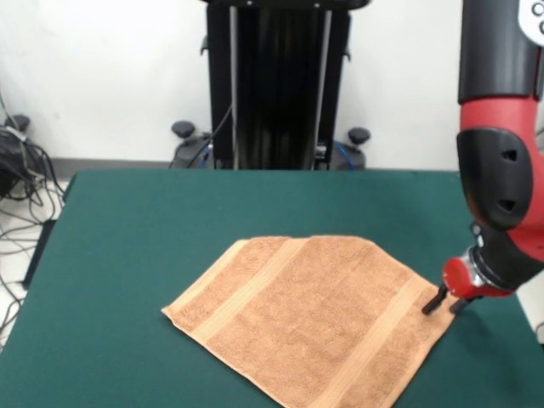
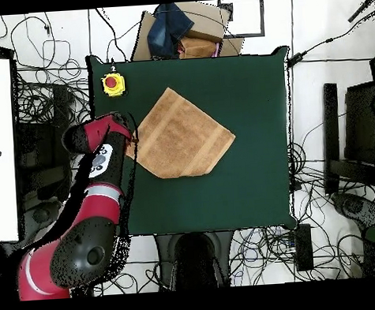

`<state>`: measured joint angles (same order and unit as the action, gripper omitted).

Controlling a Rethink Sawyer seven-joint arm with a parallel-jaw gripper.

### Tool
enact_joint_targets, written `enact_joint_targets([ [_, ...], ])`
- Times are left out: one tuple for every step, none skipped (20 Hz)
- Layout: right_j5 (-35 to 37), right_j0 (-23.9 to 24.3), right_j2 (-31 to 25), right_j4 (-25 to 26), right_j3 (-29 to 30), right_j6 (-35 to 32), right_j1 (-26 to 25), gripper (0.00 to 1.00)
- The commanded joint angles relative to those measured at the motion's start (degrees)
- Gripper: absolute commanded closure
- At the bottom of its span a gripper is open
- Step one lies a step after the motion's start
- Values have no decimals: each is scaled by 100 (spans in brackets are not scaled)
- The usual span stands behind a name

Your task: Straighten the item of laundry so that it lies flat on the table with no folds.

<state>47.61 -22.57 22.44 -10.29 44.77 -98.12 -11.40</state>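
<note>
The light orange-tan towel (image 1: 314, 314) lies spread on the dark green table (image 1: 144, 229), turned like a diamond, with a stripe band near each short end. Its corner towards the robot looks folded, leaving a straight cut-off edge there. The near corner runs off the picture's bottom edge. In the overhead view the towel (image 2: 183, 135) lies near the table's (image 2: 250, 86) middle. My gripper (image 1: 445, 303) is low at the towel's right corner, its two dark fingers (image 1: 433, 301) apart with nothing between them. In the overhead view the gripper (image 2: 134, 138) is at the towel's left corner.
A red button on a yellow box (image 2: 112, 84) sits at a table corner. The black pedestal (image 1: 276, 85) stands behind the table. Cardboard boxes and cloth (image 2: 187, 31) lie beyond the near edge, with cables (image 1: 21, 183) on the floor around.
</note>
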Motion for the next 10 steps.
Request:
enact_joint_targets([
  [109, -288, -479, -523, -582, -2124, -697, 0],
  [156, -304, -469, -518, -645, -2155, -729, 0],
  [220, -322, -435, -509, -742, -2193, -782, 0],
  [266, -336, -401, -494, -837, -2227, -838, 0],
  [302, -344, -377, -480, -944, -2247, -908, 0],
  [350, -347, -340, -460, -1046, -2257, -978, 0],
  [398, -351, -302, -441, -1149, -2267, -1049, 0],
  [417, -357, -276, -423, -1209, -2263, -1094, 0],
  [457, -374, -228, -410, -1265, -2291, -1130, 0],
  [418, -384, -250, -410, -1263, -2279, -1136, 0],
])
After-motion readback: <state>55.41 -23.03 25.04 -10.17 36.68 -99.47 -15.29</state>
